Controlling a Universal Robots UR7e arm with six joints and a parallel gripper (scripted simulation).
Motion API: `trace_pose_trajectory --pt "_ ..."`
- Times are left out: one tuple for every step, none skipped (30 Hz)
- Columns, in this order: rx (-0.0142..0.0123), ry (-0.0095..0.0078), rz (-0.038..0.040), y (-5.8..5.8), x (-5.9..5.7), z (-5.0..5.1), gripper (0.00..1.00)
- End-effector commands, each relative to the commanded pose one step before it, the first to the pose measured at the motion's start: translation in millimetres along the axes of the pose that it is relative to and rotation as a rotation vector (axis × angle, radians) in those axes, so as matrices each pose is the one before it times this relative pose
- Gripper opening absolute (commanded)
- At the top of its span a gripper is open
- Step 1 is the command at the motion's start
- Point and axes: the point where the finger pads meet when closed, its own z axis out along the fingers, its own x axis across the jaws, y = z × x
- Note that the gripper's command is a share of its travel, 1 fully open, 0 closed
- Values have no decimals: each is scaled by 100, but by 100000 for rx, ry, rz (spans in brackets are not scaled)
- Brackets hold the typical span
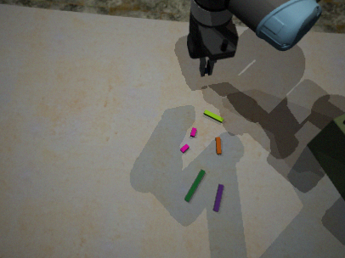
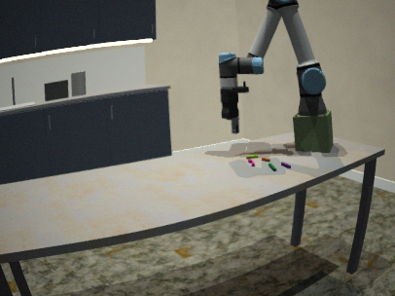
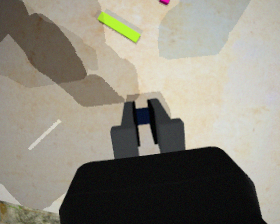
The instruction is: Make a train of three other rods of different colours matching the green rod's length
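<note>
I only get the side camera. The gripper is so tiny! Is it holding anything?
Observer: Yes. The wrist camera shows a little blue rod pinched in the gripper.
Operator: Is there a rod right under it?
Observer: No. In the wrist camera there is only table under the fingers. The lime rod lies further ahead.
</note>
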Motion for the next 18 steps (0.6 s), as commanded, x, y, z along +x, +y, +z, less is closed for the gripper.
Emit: trace_pose_trajectory --pt "-99 94 9 127 -80 -33 24" --pt "0 0 0 0 0 0 24" --pt "0 0 0 0 0 0 24" --pt "0 0 0 0 0 0 24" --pt "0 0 0 0 0 0 24" --pt "0 0 0 0 0 0 24" --pt "0 0 0 0 0 0 24" --pt "0 0 0 0 0 2 24" --pt "0 0 0 0 0 0 24" --pt "0 0 0 0 0 0 24" --pt "1 0 0 0 0 10 24" --pt "4 -1 -1 0 1 26 24" --pt "7 -2 -2 1 1 48 24" --pt "11 -3 -3 1 2 75 24" --pt "15 -5 -4 1 2 105 24" --pt "20 -6 -5 1 3 139 24" --pt "12 -4 -3 2 4 173 24" --pt "0 0 0 3 4 208 24"
